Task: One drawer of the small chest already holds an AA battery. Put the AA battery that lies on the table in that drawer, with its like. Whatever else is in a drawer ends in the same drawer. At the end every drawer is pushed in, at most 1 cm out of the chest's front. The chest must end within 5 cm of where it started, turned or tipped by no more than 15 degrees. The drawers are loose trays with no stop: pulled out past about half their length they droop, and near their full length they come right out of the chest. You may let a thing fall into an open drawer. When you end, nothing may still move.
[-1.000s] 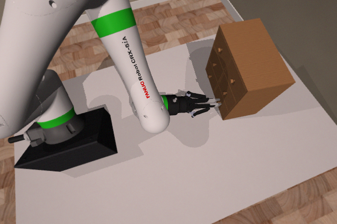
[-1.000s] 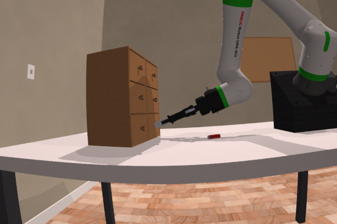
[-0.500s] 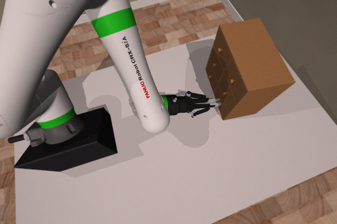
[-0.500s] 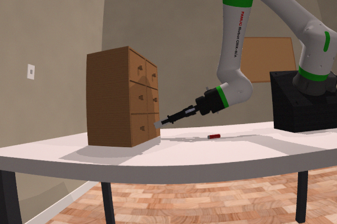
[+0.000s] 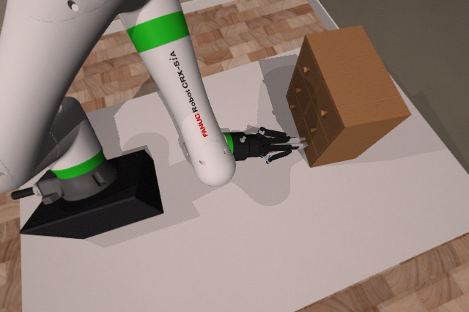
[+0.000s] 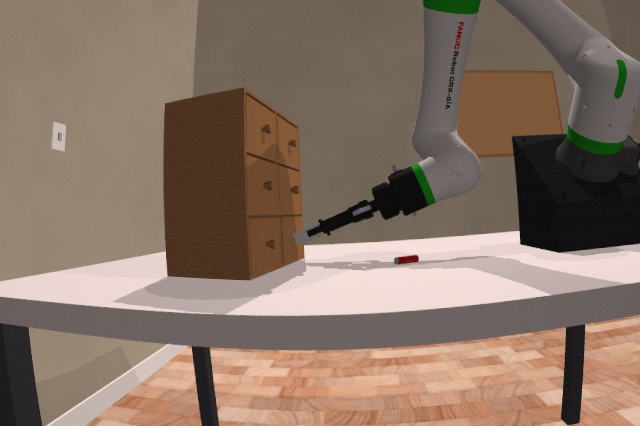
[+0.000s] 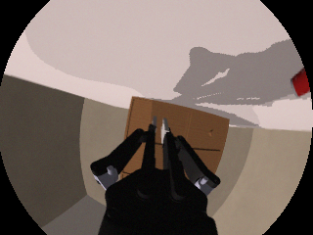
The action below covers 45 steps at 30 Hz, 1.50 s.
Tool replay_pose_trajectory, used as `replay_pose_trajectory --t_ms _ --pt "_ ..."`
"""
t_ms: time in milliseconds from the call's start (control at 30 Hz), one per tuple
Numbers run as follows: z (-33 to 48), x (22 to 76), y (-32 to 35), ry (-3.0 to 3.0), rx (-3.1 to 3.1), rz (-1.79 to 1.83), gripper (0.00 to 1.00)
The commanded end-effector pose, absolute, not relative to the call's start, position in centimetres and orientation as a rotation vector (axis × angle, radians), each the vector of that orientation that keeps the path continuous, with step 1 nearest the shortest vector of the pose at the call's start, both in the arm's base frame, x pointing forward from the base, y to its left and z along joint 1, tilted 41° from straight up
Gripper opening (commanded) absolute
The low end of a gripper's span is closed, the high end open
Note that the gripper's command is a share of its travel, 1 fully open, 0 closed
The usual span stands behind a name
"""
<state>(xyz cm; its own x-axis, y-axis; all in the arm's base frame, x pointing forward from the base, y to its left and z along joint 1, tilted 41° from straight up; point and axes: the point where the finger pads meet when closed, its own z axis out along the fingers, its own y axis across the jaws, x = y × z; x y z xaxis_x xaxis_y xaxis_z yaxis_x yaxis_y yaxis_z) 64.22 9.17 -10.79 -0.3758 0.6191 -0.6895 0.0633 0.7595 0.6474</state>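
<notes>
The small wooden chest (image 5: 341, 100) stands upright on the white table, with six drawers in three rows of two, all pushed in; it also shows in the exterior view (image 6: 232, 183). My gripper (image 5: 304, 145) reaches slanting down to the bottom row and is shut on the knob of the bottom drawer on the robot's side (image 6: 292, 243). The fingertips (image 6: 299, 237) touch that drawer front, and the knob is hidden between them (image 7: 159, 127). The red AA battery (image 6: 406, 259) lies on the table behind the gripper, apart from it; it also shows at the right edge of the wrist view (image 7: 300, 81). The arm hides it in the top view.
The robot's black base (image 5: 98, 202) sits on the table's far side from the chest. A wall stands close behind the chest. The other drawer knobs (image 5: 305, 69) stick out of the chest front above and beside the gripper.
</notes>
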Motion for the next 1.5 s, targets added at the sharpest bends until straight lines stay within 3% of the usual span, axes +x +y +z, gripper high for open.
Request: replay_pose_trajectory --t_ms 0,1467 --pt "-10.8 64.0 9.2 1.885 0.523 0.649 0.08" --pt "-10.5 59.4 9.3 1.885 0.523 0.649 0.08"
